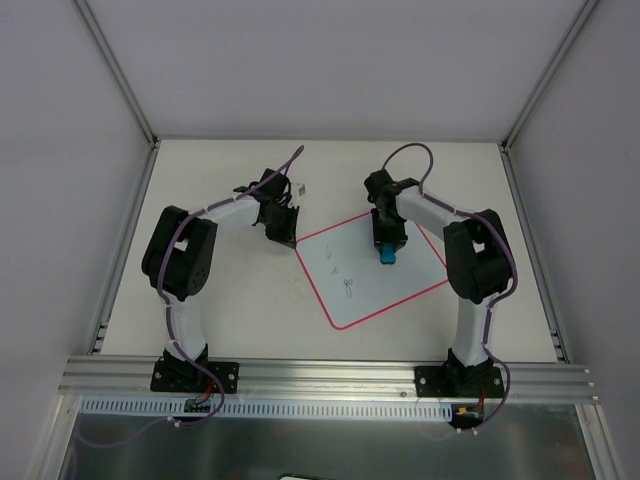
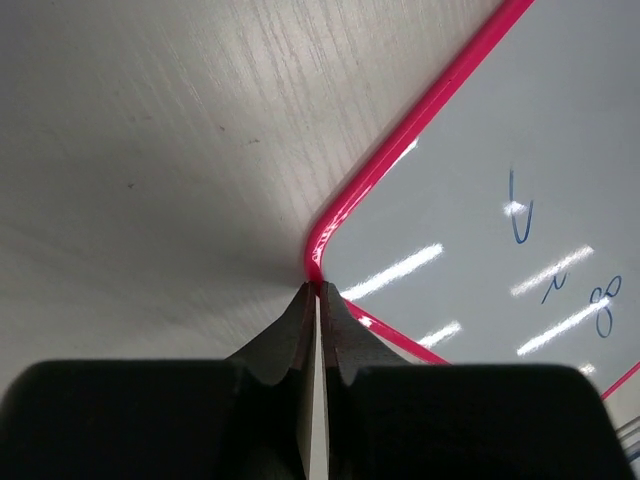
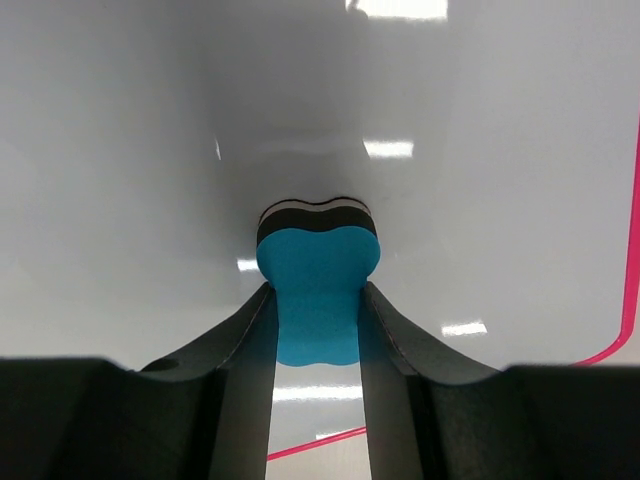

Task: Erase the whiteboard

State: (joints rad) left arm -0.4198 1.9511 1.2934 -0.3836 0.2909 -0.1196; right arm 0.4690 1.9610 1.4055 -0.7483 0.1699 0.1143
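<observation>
The whiteboard (image 1: 372, 290) lies tilted on the table, white with a red-pink rim, with blue handwriting (image 1: 341, 276) on its left part. My left gripper (image 1: 285, 236) is shut, its tips touching the board's far-left corner. In the left wrist view that gripper (image 2: 318, 290) meets the rounded rim corner of the whiteboard (image 2: 480, 130), and the blue marks (image 2: 522, 216) show to the right. My right gripper (image 1: 386, 250) is shut on a blue eraser (image 1: 386, 257) over the board's far part. In the right wrist view that gripper (image 3: 317, 292) clamps the eraser (image 3: 318, 250), which sits against the whiteboard (image 3: 150, 150).
The light wooden table (image 1: 220, 300) is walled by white panels on three sides. An aluminium rail (image 1: 330, 375) runs along the near edge, where both arm bases are bolted.
</observation>
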